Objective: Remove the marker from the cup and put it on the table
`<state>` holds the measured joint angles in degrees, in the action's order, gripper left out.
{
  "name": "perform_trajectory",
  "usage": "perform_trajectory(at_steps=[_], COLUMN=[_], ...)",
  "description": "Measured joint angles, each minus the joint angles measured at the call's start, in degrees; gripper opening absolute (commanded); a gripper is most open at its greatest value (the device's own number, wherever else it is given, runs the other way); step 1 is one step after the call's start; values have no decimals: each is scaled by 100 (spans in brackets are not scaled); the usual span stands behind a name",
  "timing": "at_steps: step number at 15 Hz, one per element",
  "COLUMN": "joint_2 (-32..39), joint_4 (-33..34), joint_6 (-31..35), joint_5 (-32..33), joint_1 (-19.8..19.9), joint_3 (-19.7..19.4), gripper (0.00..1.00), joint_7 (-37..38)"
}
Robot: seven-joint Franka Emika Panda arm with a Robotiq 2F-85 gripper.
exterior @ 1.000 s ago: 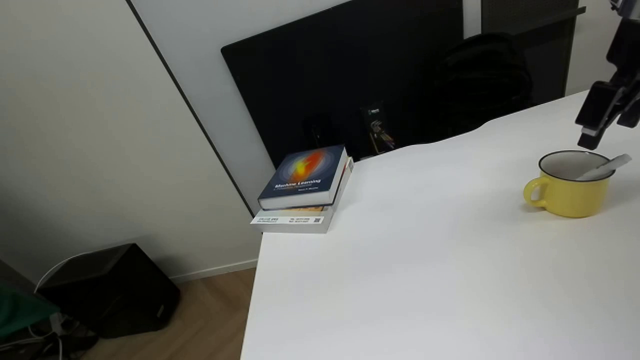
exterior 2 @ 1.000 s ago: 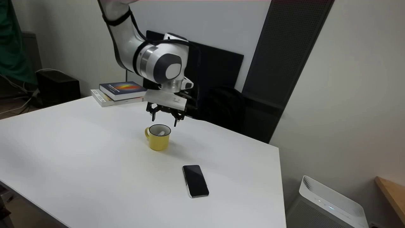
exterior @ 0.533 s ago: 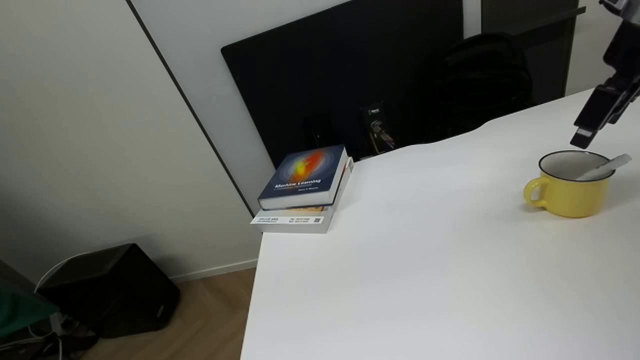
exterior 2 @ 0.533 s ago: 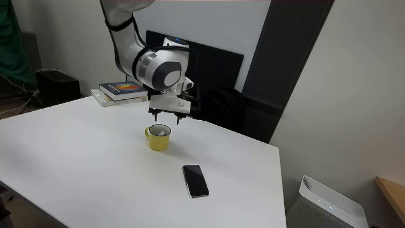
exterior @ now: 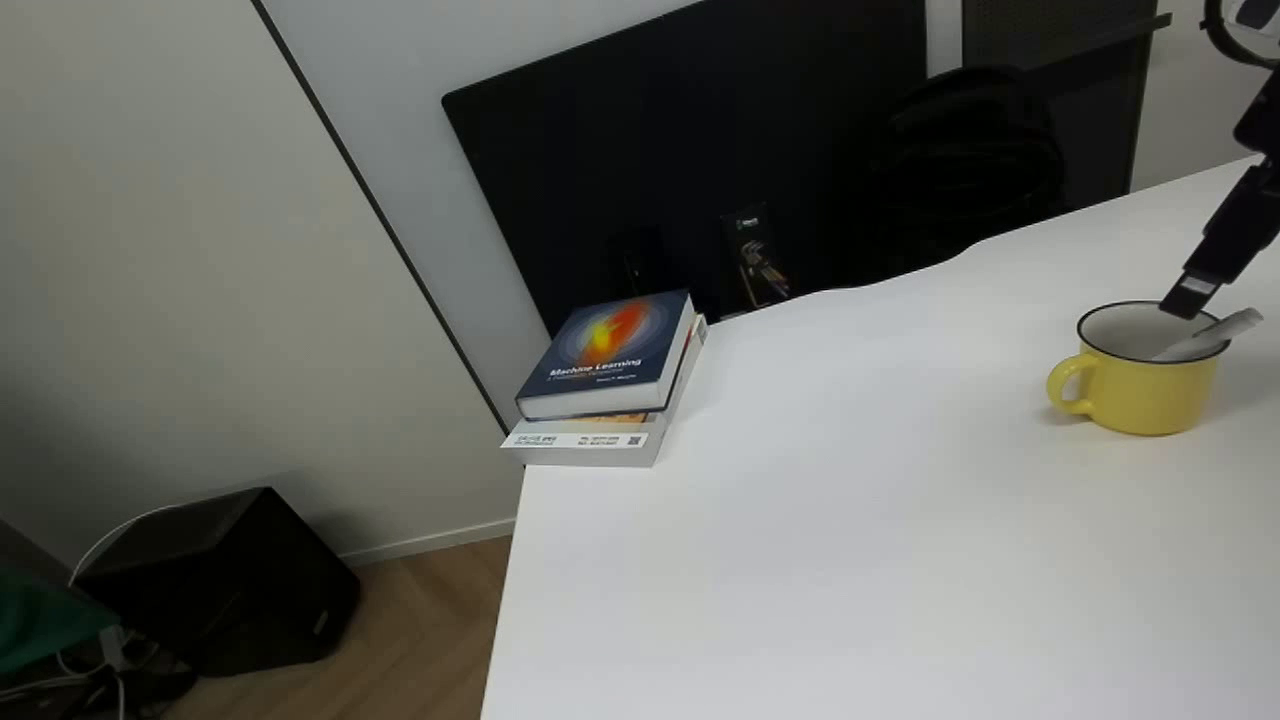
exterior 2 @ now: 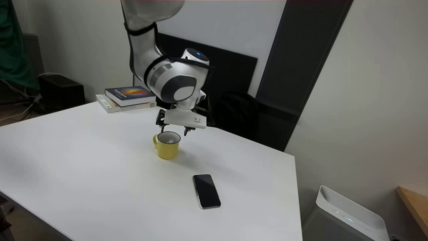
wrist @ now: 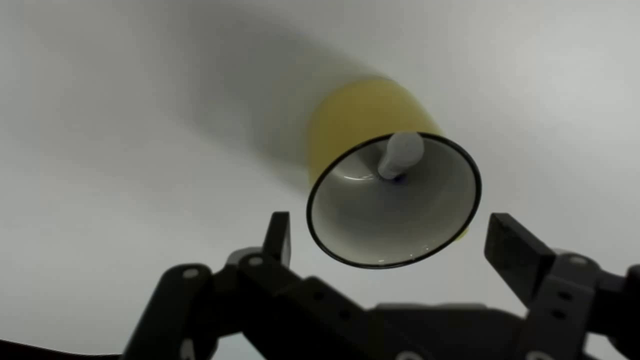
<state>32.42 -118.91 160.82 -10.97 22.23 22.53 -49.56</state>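
The yellow cup (exterior: pixel 1145 402) stands upright on the white table (exterior: pixel 820 560); it shows in an exterior view (exterior 2: pixel 168 151) and the wrist view (wrist: pixel 370 112) too. The whitish marker (exterior: pixel 1218 333) leans inside it, its upper end above the rim. In an exterior view only a bit of the marker (exterior 2: pixel 171 141) shows. In the wrist view the marker (wrist: pixel 404 150) leans at the cup's far rim, with a bit of blue low down. My gripper (wrist: pixel 390 215) is open and empty, its fingertips either side of the cup's mouth in that view. In an exterior view the gripper (exterior 2: pixel 174 131) hovers just behind the cup's rim.
A black phone (exterior 2: pixel 207 191) lies on the table in front of the cup. Stacked books (exterior: pixel 605 375) sit at the table's back corner, also in an exterior view (exterior 2: pixel 128 96). A black panel (exterior: pixel 700 150) stands behind the table. The cup's handle (exterior: pixel 1068 384) sticks out sideways.
The arm and gripper have come lower, toward the cup, and shifted a little to the right in an exterior view. The gripper stays open. The cup and marker have not moved.
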Motion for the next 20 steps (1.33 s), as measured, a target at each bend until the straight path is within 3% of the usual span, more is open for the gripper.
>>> perform_trajectory(at_steps=[10, 20], joint_2=[-1, -1], joint_4=[-566, -743], joint_6=[726, 928], joint_5=[-250, -247], joint_1=[165, 520], joint_3=[236, 537], gripper=[100, 100], joint_7=[-115, -115])
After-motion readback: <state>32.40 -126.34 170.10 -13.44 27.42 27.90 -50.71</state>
